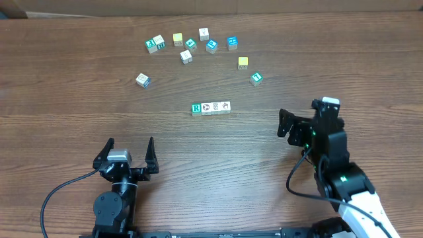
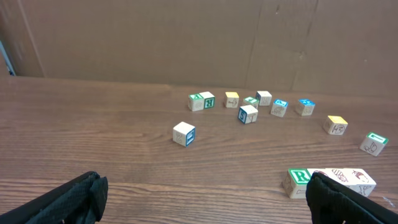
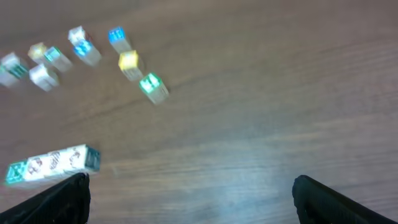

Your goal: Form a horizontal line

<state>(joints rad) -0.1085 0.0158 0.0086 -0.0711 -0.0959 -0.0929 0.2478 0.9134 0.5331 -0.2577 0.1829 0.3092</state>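
The horizontal line lies at centre frame on the desk, apparently complete, with left hand and right hand open and empty, so probably only backing away is left.

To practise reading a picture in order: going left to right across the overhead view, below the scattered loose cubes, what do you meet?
First the left pincer → R cube → three picture cubes touching it in a row → right pincer.

Wooden table; teal-faced cubes, yellow cubes scattered at far side; lone cube apart, left.
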